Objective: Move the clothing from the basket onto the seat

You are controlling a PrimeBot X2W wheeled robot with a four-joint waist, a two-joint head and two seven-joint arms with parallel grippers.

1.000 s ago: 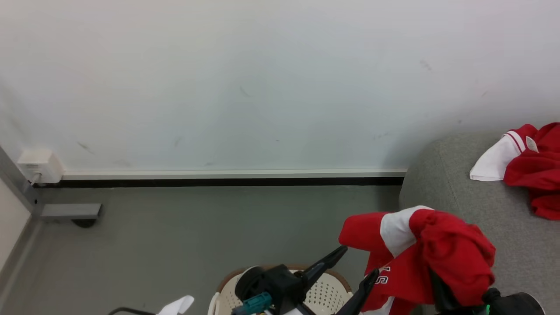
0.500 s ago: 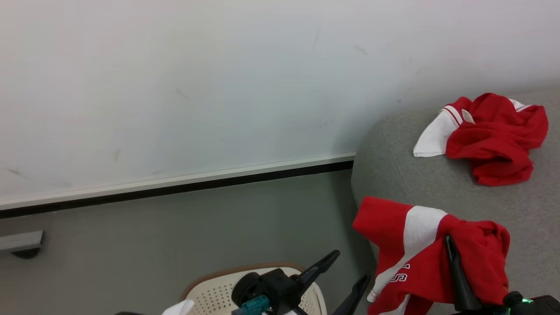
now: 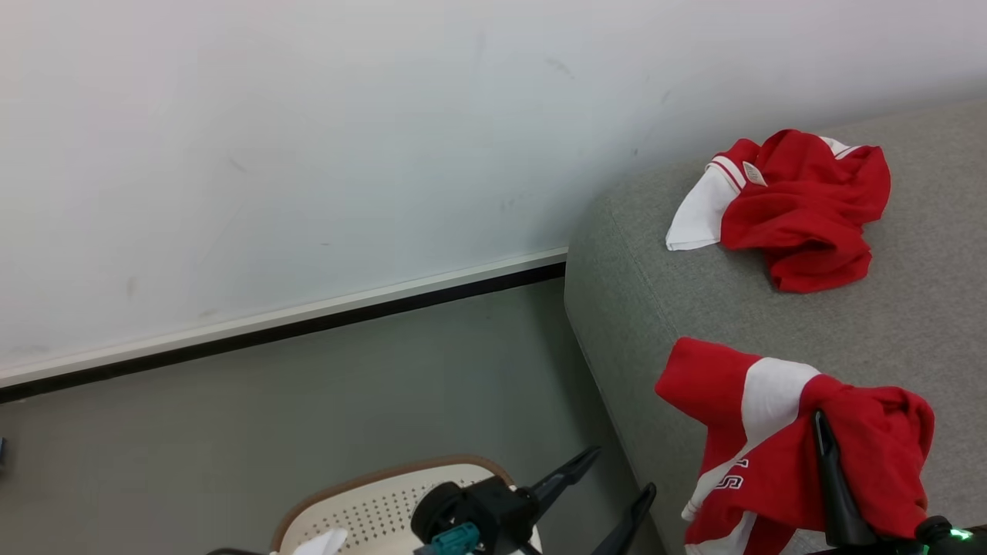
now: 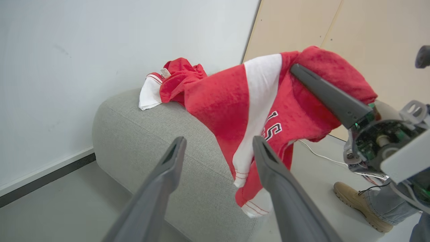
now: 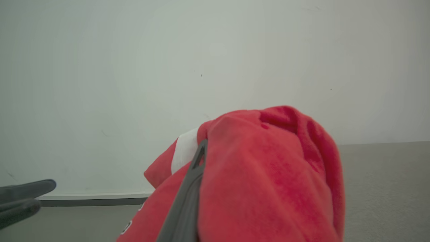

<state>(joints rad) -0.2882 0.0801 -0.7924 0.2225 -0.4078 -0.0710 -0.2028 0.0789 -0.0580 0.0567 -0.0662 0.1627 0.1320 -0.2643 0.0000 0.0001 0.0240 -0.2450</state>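
My right gripper is shut on a piece of the clothing, a red garment with a white panel and lettering that drapes over its fingers above the front left part of the grey seat. The right wrist view has the same garment bunched around a dark finger. A second red and white garment lies crumpled further back on the seat. My left gripper stands open and empty beside the seat's corner, above the cream basket. A white tag on a black cable shows at the basket's near edge.
A white wall with a dark baseboard runs behind the grey floor. In the left wrist view a person's tan boot and a thin cable are on the floor beyond the seat, before a beige panel.
The head camera has swung right, so wall, seat and basket slid left in view. My right gripper has carried the held garment further over the seat. The left gripper stays open.
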